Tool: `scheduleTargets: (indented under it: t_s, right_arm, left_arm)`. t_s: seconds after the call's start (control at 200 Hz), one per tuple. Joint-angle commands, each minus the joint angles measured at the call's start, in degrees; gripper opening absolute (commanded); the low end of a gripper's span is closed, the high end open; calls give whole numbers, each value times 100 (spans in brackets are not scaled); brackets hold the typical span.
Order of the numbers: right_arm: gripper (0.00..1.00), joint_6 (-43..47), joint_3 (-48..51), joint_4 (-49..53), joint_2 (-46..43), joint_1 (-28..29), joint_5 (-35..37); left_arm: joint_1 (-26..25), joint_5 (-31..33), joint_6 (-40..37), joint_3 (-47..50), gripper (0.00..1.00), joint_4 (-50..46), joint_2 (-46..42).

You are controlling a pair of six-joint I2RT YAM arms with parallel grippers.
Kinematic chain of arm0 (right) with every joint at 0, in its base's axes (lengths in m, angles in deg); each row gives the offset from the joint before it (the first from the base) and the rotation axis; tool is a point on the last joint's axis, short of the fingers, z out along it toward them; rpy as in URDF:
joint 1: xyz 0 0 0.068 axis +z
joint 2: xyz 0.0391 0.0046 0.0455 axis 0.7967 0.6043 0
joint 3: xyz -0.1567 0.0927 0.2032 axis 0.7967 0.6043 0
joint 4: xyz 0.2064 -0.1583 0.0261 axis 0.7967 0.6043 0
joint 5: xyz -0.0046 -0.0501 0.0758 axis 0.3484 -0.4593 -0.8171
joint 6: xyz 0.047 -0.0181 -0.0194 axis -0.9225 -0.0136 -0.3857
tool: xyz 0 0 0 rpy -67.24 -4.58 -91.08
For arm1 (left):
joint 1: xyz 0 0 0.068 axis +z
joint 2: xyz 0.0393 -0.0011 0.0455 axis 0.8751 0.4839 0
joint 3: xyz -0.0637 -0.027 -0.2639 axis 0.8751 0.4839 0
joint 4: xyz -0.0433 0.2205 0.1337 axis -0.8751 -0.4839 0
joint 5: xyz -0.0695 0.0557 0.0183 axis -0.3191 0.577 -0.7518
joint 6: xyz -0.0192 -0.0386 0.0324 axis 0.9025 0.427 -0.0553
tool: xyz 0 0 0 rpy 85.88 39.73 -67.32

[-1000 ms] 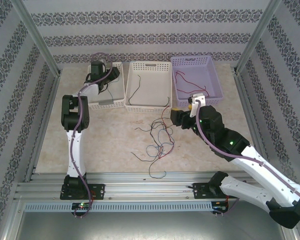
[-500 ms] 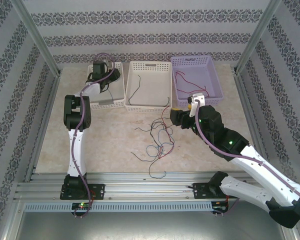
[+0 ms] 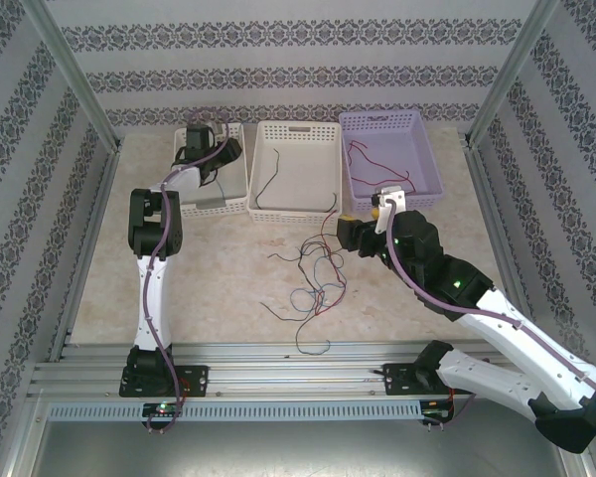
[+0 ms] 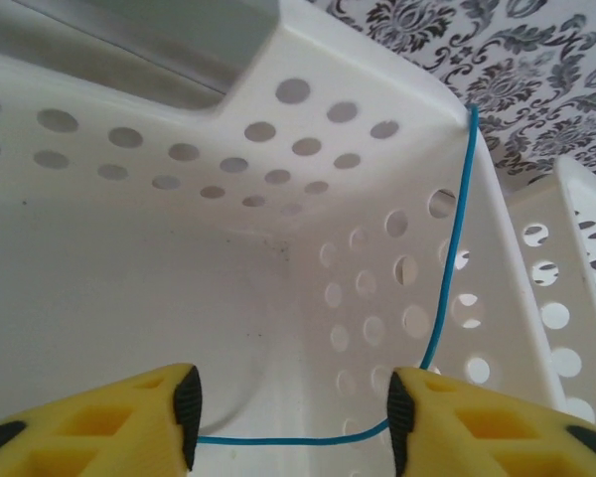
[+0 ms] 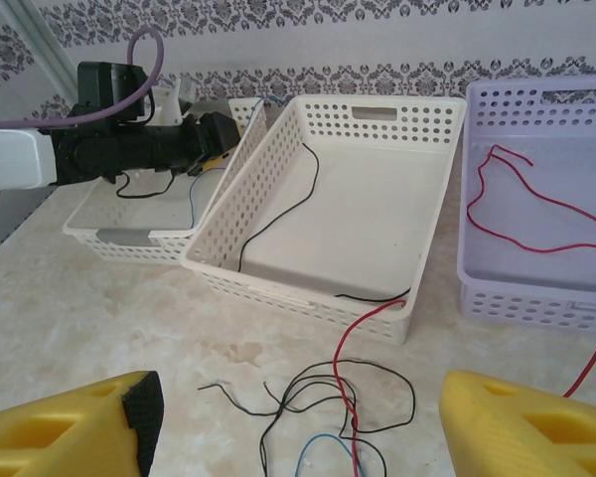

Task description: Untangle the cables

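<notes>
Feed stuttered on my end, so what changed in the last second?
The left arm edged slightly lower over the left white basket. The left gripper is open, a blue cable crossing the gap between its fingers; no grab or release shows. The right gripper, open, and the tangled cables on the table stayed put.

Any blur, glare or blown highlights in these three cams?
Top external: even light, faint shadows, tangled cables thin but legible. Left wrist: white basket bright, near washed out; blue cable crisp. Right wrist: sharp throughout, no glare on the middle basket.
</notes>
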Motion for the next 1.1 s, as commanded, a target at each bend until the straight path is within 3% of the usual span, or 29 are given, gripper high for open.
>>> scheduleTargets:
  t_s: [0.0,0.4,0.66,0.904,0.984,1.094]
  right_arm:
    - [74,34,78,-170,-43,46,35]
    - [74,51,141,-273,27,51,-4]
    - [74,56,135,-339,132,48,-54]
    - [74,168,76,-155,242,42,221]
    - [74,28,-59,144,446,-172,218]
    - [75,-367,-267,566,766,-1101,-514]
  left_arm:
    - [-47,-271,146,361,56,730,-84]
    - [-53,-399,285,185,48,923,59]
    - [-63,-399,227,141,20,841,140]
    - [-24,-440,36,404,0,654,-64]
    - [-11,-392,-88,673,0,590,-266]
    - [-10,-264,-288,1037,0,429,-563]
